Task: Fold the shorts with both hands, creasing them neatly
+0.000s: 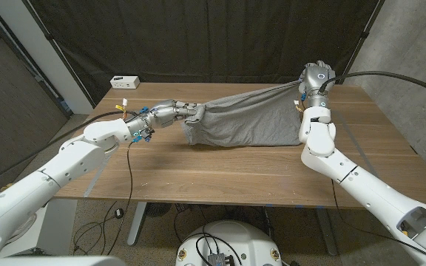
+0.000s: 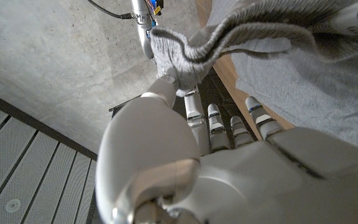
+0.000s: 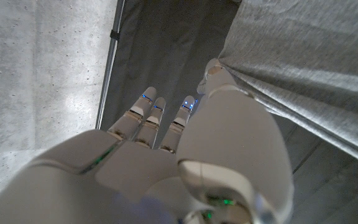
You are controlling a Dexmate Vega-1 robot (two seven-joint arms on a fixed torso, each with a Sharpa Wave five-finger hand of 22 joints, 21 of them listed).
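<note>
The grey shorts (image 1: 250,114) hang stretched between my two hands above the far half of the wooden table (image 1: 220,174), their lower edge sagging toward the tabletop. My left hand (image 1: 174,112) grips the left end of the cloth; in the left wrist view a bunched hem of the shorts (image 2: 229,31) is pinched at my thumb, with the left hand (image 2: 229,162) below it. My right hand (image 1: 316,77) holds the right end raised at the table's far right. In the right wrist view, the right hand (image 3: 185,143) presses its thumb against the taut grey shorts (image 3: 309,62).
A small white box (image 1: 124,81) sits at the table's far left corner. Black curtains hang behind the table. A black cable (image 1: 398,77) runs from my right wrist off to the right. Bare wood lies in front of the shorts.
</note>
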